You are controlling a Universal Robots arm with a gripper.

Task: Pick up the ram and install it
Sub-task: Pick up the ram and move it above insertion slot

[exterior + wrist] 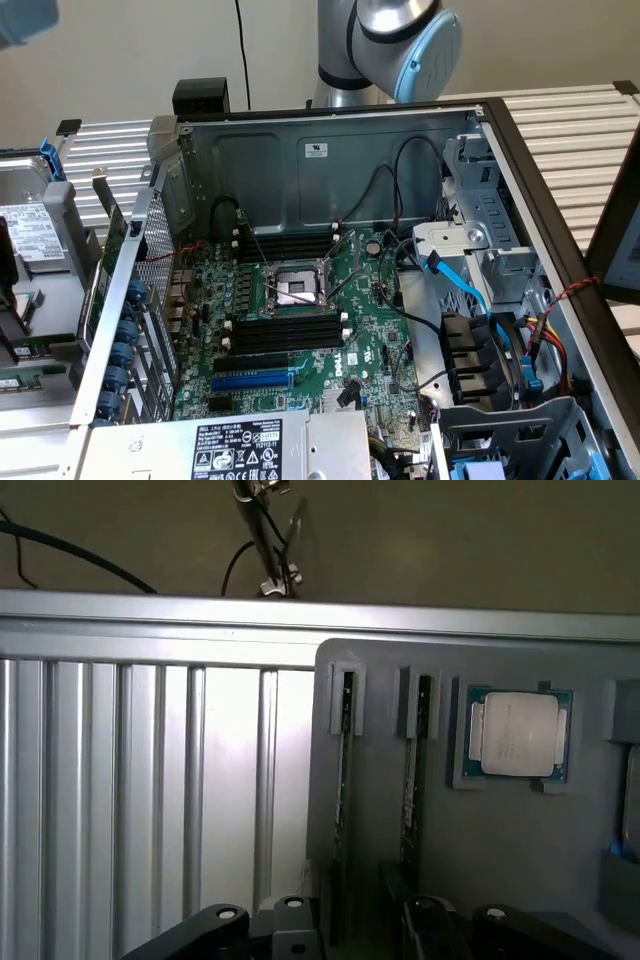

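You are holding the pincer (355, 932) partly open: in the wrist view its black fingers (225, 925) are standing a little apart and are gripping nothing. The ram (345, 780) is sitting on its edge in a narrow slot of the gray tray (500, 860). Its near end is running into the gap between the fingers, and neither finger is visibly touching it. A second stick (412, 780) is standing in the neighbouring slot, just beside the ram and parallel to it. A processor chip (520, 735) is lying flat in a recess of the same tray, on the far side of that second stick. The tray is resting on the ribbed metal table (150, 810). In the exterior view you are seeing the open computer case (300, 165) with the motherboard (375, 330) lying in its floor. The processor socket (292, 288) is sitting between two banks of black memory slots (285, 335), and the blue expansion slot (250, 381) is lying just beside the bank nearer the camera. The arm (405, 40) is rising behind the case's rear wall, at the top of the exterior view.
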